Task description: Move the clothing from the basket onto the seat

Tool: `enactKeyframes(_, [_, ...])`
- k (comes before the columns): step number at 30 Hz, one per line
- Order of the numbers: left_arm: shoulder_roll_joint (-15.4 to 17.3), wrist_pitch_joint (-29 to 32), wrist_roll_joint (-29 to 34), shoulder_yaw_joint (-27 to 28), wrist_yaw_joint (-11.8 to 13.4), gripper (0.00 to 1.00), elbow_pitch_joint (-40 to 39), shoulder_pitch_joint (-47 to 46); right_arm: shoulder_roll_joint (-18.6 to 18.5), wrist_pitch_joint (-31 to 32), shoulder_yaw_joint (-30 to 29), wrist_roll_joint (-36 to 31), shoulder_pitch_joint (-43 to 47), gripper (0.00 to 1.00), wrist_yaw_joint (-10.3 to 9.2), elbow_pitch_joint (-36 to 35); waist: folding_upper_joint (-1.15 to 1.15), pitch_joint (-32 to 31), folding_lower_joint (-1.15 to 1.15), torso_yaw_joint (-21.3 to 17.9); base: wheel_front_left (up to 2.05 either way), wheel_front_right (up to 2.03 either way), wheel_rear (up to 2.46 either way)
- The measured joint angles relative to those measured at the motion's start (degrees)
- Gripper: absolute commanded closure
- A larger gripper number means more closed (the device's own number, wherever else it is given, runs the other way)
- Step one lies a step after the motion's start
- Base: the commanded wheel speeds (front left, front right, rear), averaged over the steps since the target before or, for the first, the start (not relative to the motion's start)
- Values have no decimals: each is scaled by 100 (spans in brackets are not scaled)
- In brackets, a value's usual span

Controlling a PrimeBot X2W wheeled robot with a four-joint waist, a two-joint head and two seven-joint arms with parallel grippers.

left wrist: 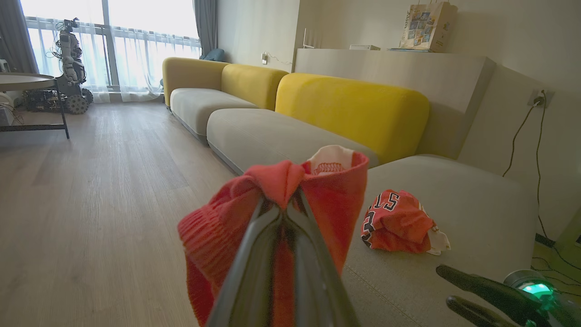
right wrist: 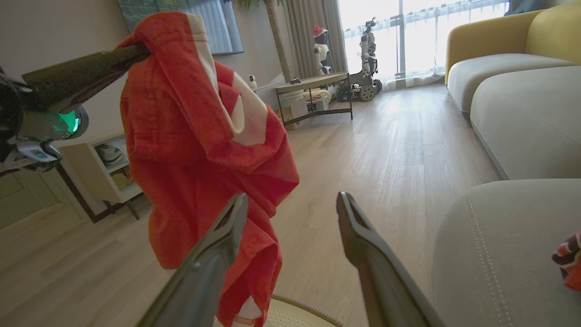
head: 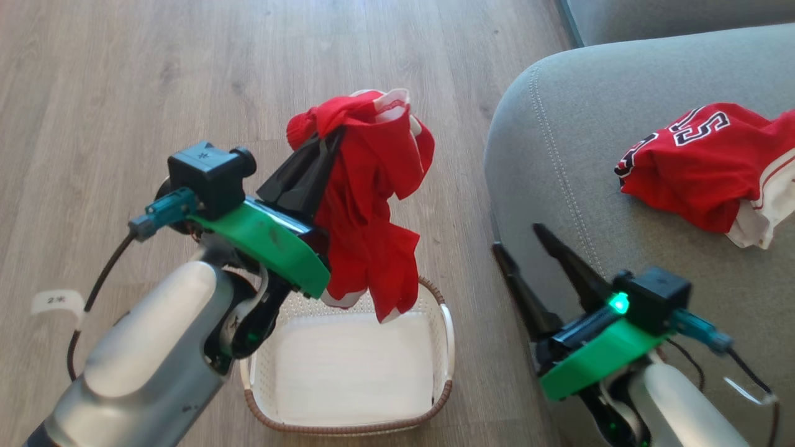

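Left fingers (head: 301,177) pinching red garment (head: 366,205), hanging above basket (head: 348,428)

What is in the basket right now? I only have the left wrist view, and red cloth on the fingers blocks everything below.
Observer: In the head view the basket has a bare floor wherever it shows; the left arm hides its far left corner.
Operator: Does the cloth hang clear of it?
Observer: The red garment dangles from the shut left gripper over the basket's far side, reaching down to about the rim; I cannot tell if they touch.
Operator: And the right gripper?
Observer: The right gripper is open and empty, beside the front edge of the seat.
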Motion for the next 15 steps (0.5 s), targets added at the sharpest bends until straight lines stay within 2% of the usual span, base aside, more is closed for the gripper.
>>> enactKeyframes(15, [-52, 1, 0, -187, -86, 100, 2, -4, -328, 77, 1479, 556, -1552, 0, 0, 873, 0, 31, 0, 150, 0, 0, 0])
